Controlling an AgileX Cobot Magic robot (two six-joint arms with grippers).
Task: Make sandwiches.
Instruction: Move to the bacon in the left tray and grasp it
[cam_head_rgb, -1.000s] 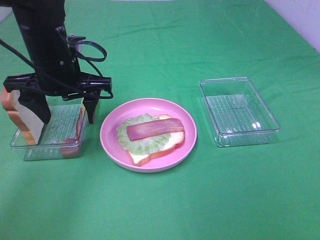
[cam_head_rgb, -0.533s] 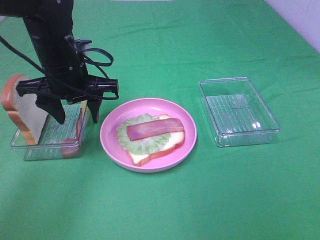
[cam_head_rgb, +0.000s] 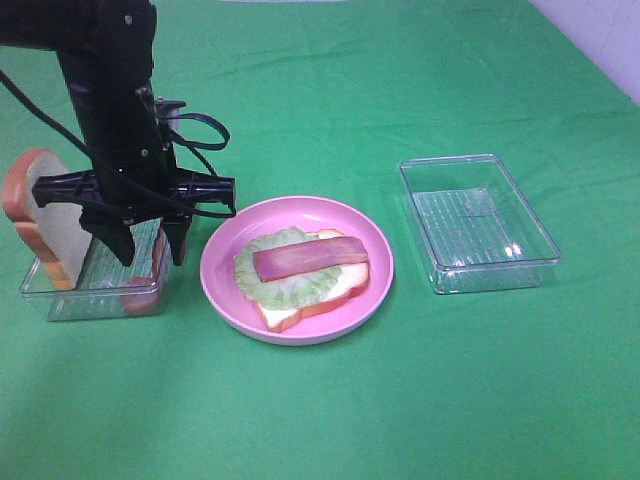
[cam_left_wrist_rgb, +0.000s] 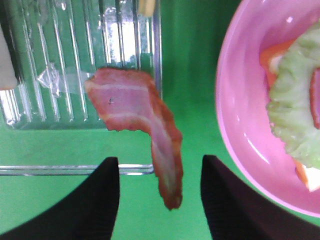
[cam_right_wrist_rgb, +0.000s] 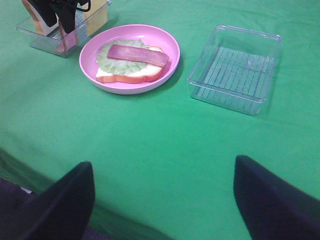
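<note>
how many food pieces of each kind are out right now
bread slices: 2
meat strips: 2
lettuce leaf: 1
cheese slice: 1
total: 6

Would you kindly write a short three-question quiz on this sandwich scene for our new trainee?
1. True or false: the left gripper has its jaws shut on the loose meat strip.
2. What lies topmost on the pink plate? A) lettuce B) a flat meat strip C) cheese
3. Fill in: the standing bread slice is in the ____ tray of the high view.
Key: 1. False: the jaws are open, and the strip drapes over the wall of the left tray. 2. B. 3. left.
</note>
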